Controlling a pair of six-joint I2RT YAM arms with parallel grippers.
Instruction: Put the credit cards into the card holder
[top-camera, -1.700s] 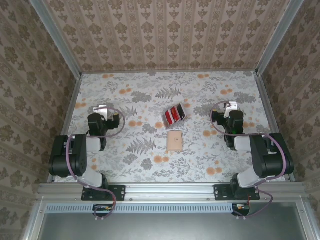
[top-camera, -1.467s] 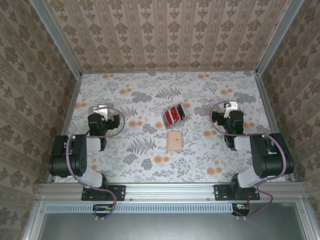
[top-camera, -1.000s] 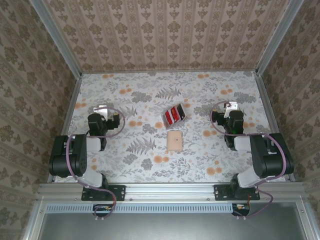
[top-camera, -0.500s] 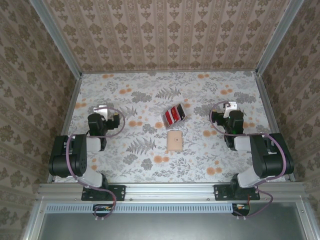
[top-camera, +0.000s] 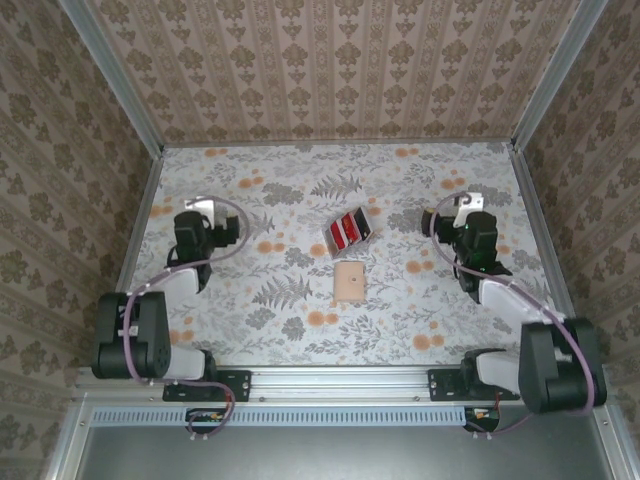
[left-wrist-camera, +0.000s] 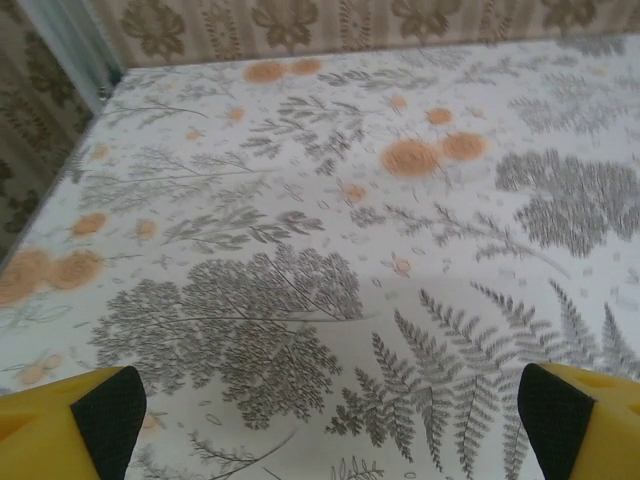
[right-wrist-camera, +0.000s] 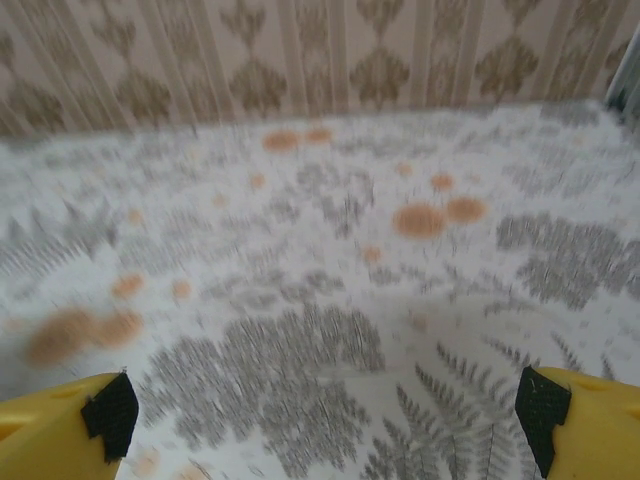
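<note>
The credit cards (top-camera: 349, 228) lie as a small red glossy pile near the middle of the flowered table. Just in front of them lies the card holder (top-camera: 349, 282), a small tan wallet, folded shut. My left gripper (top-camera: 203, 207) hovers far to the left of both, and my right gripper (top-camera: 468, 202) far to the right. In the left wrist view the left gripper (left-wrist-camera: 330, 420) is open, its yellow fingertips (left-wrist-camera: 100, 415) wide apart over bare cloth. In the right wrist view the right gripper (right-wrist-camera: 325, 420) is open too, with only blurred cloth between its fingertips (right-wrist-camera: 550, 415).
The table (top-camera: 300, 330) is covered by a floral cloth and boxed in by patterned walls (top-camera: 330, 70) at the back and sides. Metal rails (top-camera: 340, 382) run along the near edge, where both arm bases are bolted.
Both arms have unfolded from their tucked pose and their grippers have shifted slightly toward the back wall. The cards and the wallet have not moved.
</note>
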